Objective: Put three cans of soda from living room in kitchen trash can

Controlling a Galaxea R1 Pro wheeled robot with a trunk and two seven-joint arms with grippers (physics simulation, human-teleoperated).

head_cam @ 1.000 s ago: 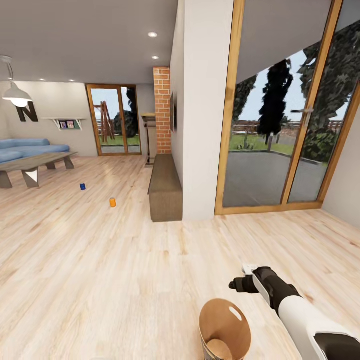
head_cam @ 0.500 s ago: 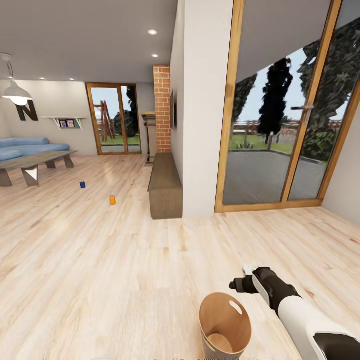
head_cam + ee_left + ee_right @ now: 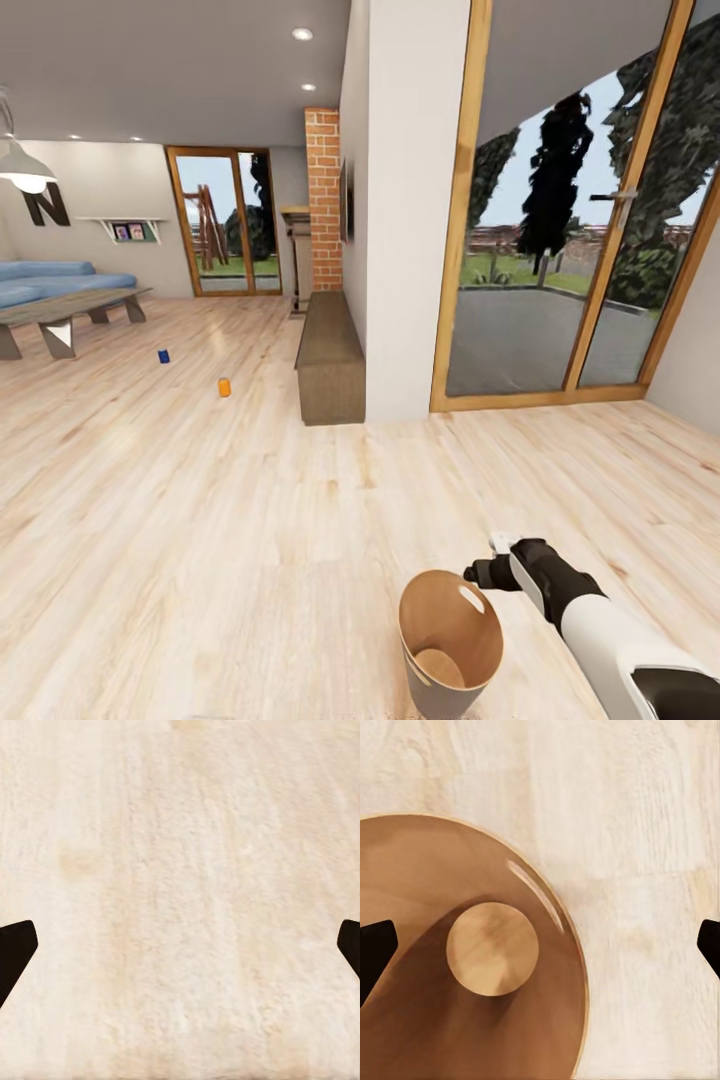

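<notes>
Empty trash can [image 3: 450,640] stands upright on the floor beside the right gripper [image 3: 482,573]. Blue can [image 3: 163,356] and orange can [image 3: 224,387] sit far off on the living-room floor. Both jaws spread wide, holding nothing. Cans probably light, thin-walled, slick; grip mid-body.

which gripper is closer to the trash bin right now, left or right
Right. The right gripper hangs just beside the bin's rim, open, looking down into it. The left gripper, also open, faces bare wood floor, so its distance is unclear.
</notes>
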